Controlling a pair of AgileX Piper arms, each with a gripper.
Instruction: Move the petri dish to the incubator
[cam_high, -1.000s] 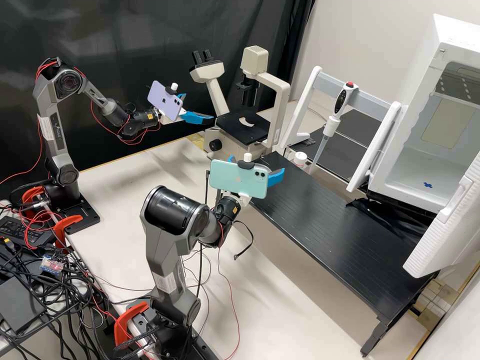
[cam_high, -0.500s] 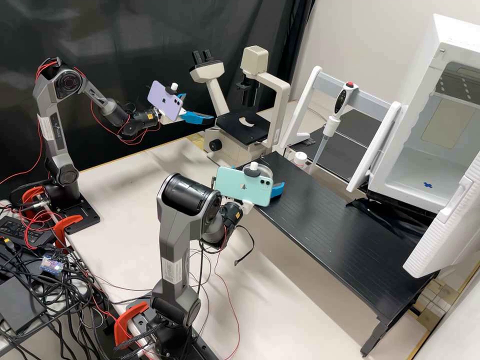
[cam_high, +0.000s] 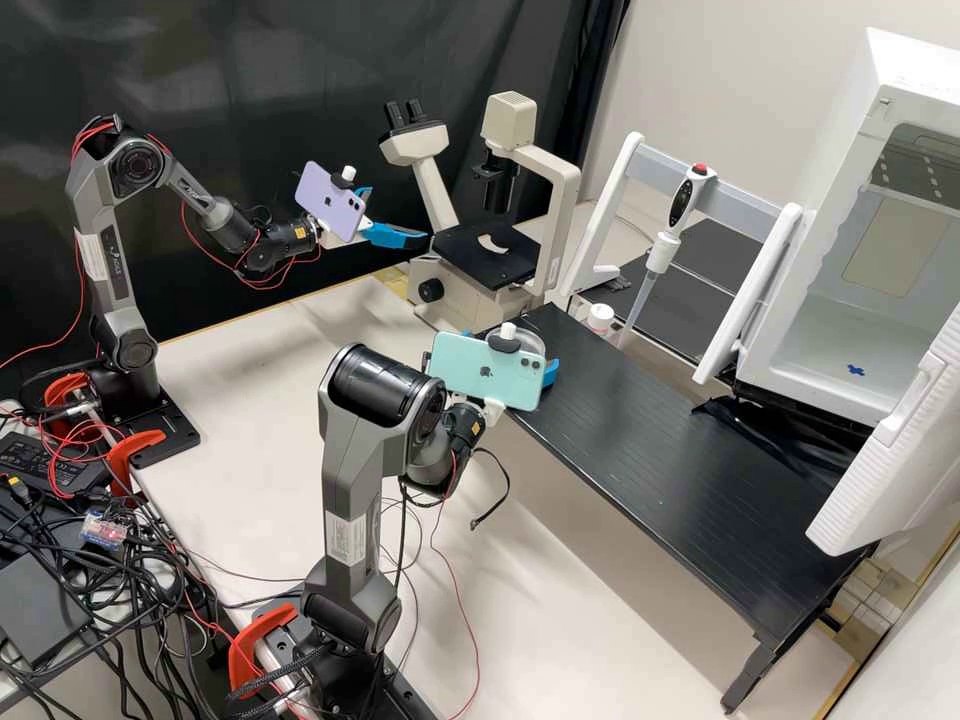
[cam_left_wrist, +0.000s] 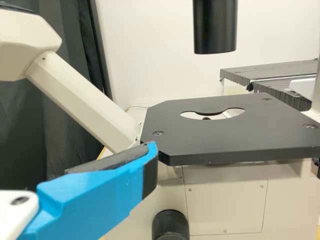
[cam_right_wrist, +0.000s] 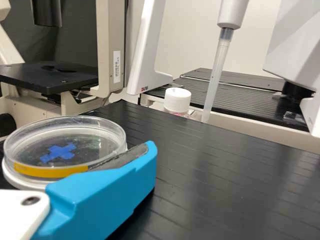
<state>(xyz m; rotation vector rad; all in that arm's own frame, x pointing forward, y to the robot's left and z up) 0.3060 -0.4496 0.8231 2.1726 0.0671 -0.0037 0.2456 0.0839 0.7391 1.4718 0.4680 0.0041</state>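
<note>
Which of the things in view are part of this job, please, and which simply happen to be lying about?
Part of the job:
- petri dish, at the right gripper
- open white incubator

Just about:
- microscope
- pipette on its stand
- white-capped bottle

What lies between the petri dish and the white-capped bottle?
In the right wrist view, bare grooved black platform lies between the petri dish and white-capped bottle.
</note>
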